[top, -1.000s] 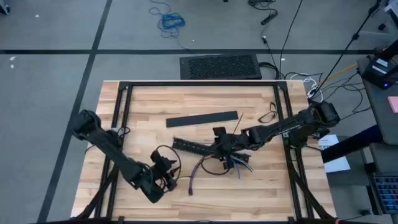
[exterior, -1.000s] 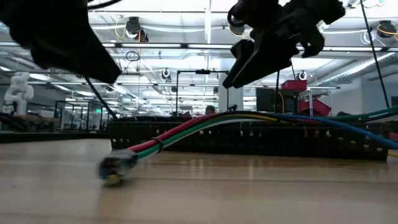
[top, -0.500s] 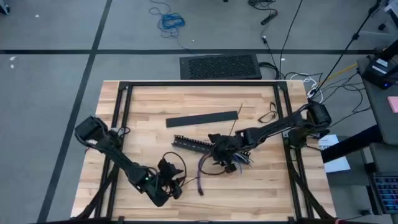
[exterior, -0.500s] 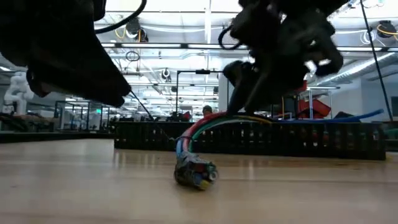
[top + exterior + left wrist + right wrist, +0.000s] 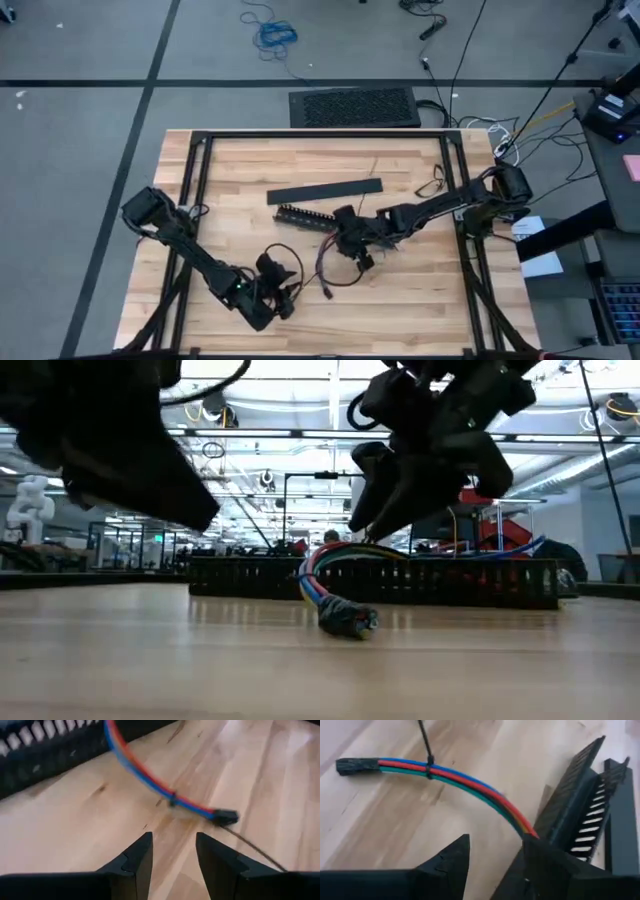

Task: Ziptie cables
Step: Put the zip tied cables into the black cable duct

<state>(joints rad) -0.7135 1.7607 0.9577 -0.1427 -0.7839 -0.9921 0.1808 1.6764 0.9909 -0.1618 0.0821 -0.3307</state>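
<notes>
While no readable writing is seen, the wooden table (image 5: 240, 165) carries a slotted bar (image 5: 305, 217) at its middle. Beside it, the cables (image 5: 455, 777) are bound by a ziptie (image 5: 428, 760). The right gripper (image 5: 352, 240) and left gripper (image 5: 172, 857) are parted, holding nothing.

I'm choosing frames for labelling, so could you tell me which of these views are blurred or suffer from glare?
Left wrist view: the cables and the slotted bar look soft. Low view: bright ceiling lights silhouette the right gripper. Right wrist view: the ziptie is crisp. High view: evenly lit.
</notes>
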